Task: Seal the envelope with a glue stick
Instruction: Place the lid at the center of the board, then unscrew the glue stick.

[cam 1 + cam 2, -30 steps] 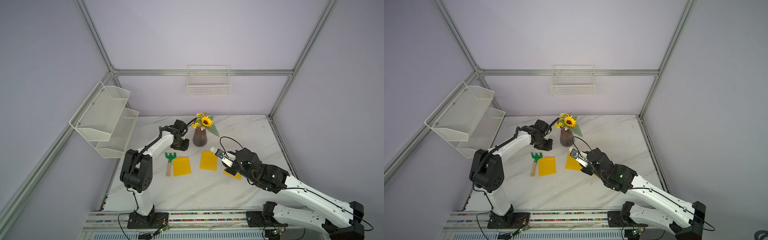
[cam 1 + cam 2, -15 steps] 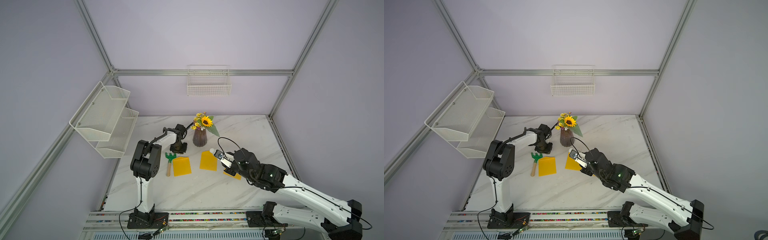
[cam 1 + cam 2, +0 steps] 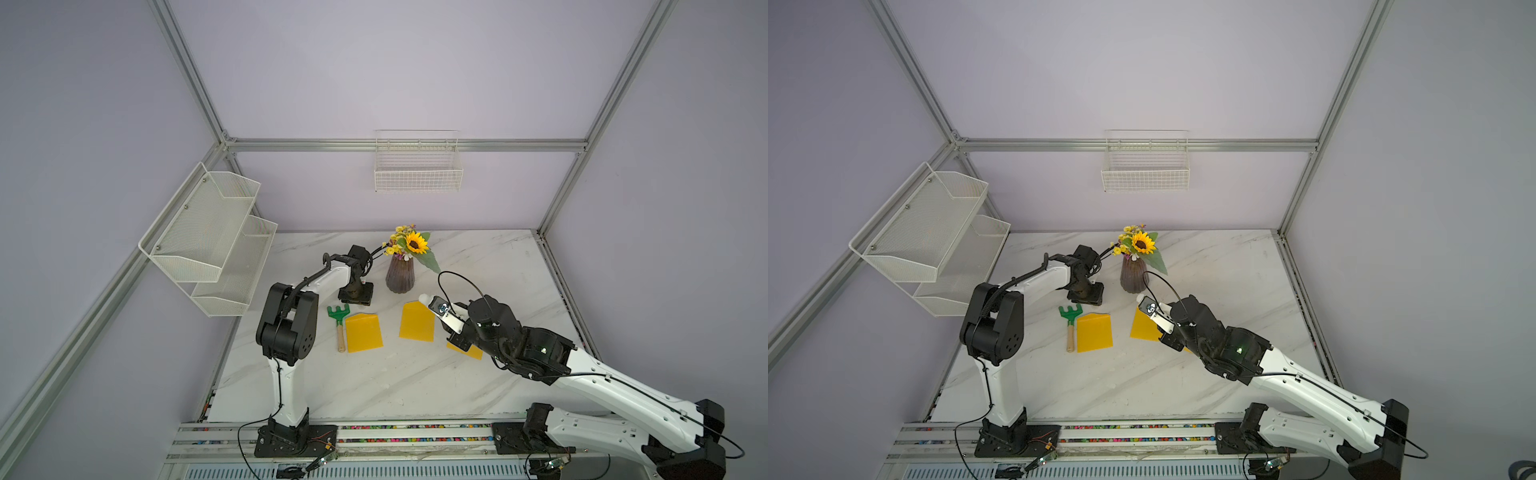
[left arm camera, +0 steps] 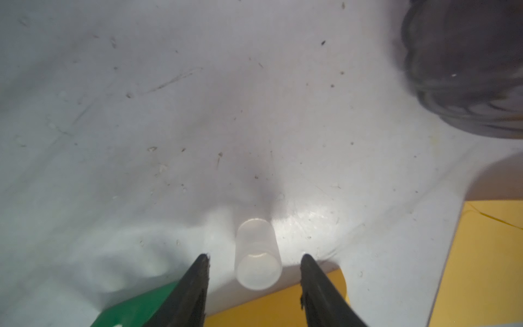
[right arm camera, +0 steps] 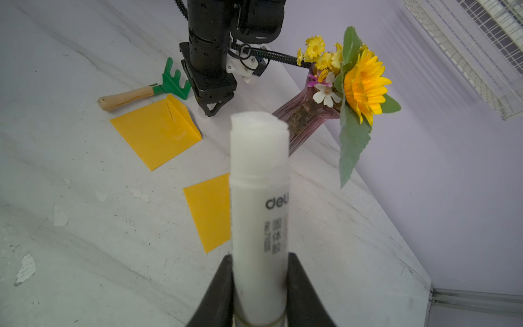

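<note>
1. My right claw (image 5: 260, 257) is pinching the white plastic glue stick with the grey printed label (image 5: 259, 203) near its base. A black finger presses each side.
2. The stick has no cap on, and the white glue shows at its tip. In a top view that tip (image 3: 424, 299) sits just right of the frame's centre, above the upper corner of the middle flat yellow paper envelope (image 3: 417, 322).
3. My left claw (image 4: 254, 256) is spread. The small translucent white cap (image 4: 256, 240) stands on end between its fingers, with a gap on each side.
4. In both top views the left claw points straight down at the white marble-look tabletop (image 3: 374, 386), near the frame's centre and just left of the ribbed purple vase holding a sunflower (image 3: 400, 276).
5. Below that claw lie the green toy rake with a wooden handle (image 3: 339, 320) and, just right of it, a second yellow envelope (image 3: 363, 332) with its flap lifted.
6. A third yellow envelope (image 3: 467, 352) lies partly hidden under my right arm.
</note>
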{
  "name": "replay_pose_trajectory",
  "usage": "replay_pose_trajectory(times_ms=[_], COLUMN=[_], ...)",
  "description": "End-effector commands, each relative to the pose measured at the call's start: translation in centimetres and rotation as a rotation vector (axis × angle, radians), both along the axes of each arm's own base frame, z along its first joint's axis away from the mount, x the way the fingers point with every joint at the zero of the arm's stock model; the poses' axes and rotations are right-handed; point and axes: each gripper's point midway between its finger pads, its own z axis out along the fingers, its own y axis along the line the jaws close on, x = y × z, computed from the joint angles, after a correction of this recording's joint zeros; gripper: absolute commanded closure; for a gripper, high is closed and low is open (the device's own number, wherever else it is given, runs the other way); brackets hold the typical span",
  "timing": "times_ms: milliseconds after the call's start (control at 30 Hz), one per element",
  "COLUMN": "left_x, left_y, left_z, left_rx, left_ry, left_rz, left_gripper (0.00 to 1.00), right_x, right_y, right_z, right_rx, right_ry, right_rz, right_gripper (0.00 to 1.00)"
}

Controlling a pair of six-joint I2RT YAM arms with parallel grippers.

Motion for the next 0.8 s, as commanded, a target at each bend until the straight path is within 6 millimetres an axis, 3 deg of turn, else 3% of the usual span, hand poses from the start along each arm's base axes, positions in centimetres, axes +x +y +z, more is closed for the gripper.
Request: replay_pose_trajectory(times_ms=[0,200,267,367,567,767], left_x=[0.6,-1.8,-3.5,-5.9,-11.8,-18.5], left_y=[-0.2,-2.2,-3.6,-5.4,-8.1,-9.5], left_z=[7.5,18.7,23.6,28.3,35.5,40.2], left_rx=[-0.073,-0.296,-0.429,-0.606,-0.866,-1.095], left_ry=[-0.174,-0.428,-0.563,-0.735,-0.942,-1.148], left_rz=[0.022,-0.044,-0.115,-0.215,-0.465,-0.732], left_gripper=[0.47,0.46,0.46,0.43,0.44,0.44], right_x=[-1.1,-4.2,-5.0,-5.7,-6.8,-7.8], right_y=[1.3,2.2,2.3,2.4,3.0,3.6], right_z=[5.5,11.3,12.9,14.5,16.0,17.7], right_rx=[0.242,0.518,0.586,0.653,0.703,0.764], right_ry=[-0.037,-0.080,-0.100,-0.118,-0.129,-0.154], right_rz=[0.049,0.209,0.252,0.289,0.367,0.444], right_gripper=[1.00,1.00,1.00,1.00,1.00,1.00])
